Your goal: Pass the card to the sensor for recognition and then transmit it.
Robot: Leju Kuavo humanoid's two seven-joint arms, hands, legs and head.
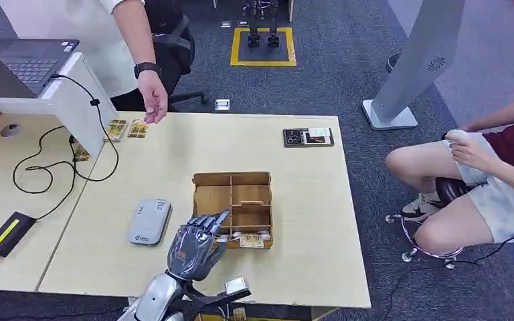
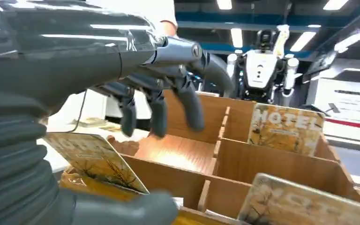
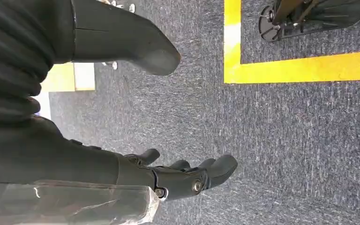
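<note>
Surface: pale wooden table, grey carpet beyond.
Box: brown wooden divided box, mid-table.
Cards: yellow hotel cards upright in near compartments.
Left hand: fingers spread, holding nothing, over box's near-left corner, just left of cards.
Sensor: grey flat card reader, left of box.
Right hand: hanging above carpet, fingers loosely apart.

We see the head view evenly and brightly lit from above; the table shows no glare, and shadows beneath the wooden box and the left hand are soft and short. In the left wrist view, ceiling light strips burn out to white, bright streaks of glare cross the hand's glossy cover, and the nearest card is blurred. In the right wrist view, the right hand is dark but the carpet stays sharp and evenly lit.
</note>
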